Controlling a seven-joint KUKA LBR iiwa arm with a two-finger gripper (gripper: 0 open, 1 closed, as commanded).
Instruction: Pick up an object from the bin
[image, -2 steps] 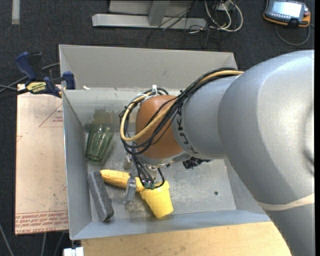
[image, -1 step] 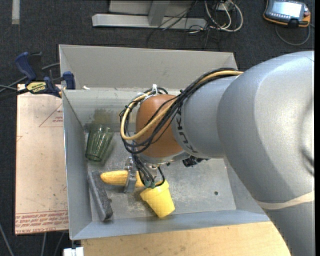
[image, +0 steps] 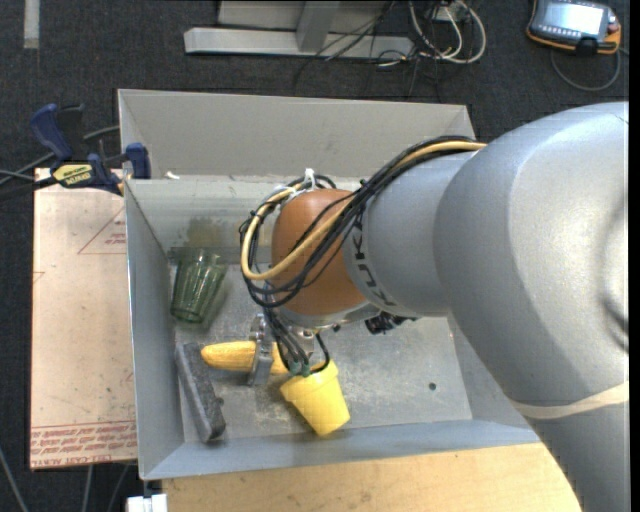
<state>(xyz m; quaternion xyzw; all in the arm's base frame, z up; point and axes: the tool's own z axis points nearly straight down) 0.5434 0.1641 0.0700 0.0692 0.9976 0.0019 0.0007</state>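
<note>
My gripper hangs below the orange wrist cover, low over the front middle of the bin, with its fingers apart. The grey left finger stands at the right end of a yellow corn-cob-shaped thing lying flat. The dark right finger is at the rim of a yellow plastic cup that lies tilted on its side. Nothing shows clamped between the fingers.
A green ribbed glass tumbler lies against the left wall. A grey oblong block lies along the front left corner. The arm covers the right and middle of the bin.
</note>
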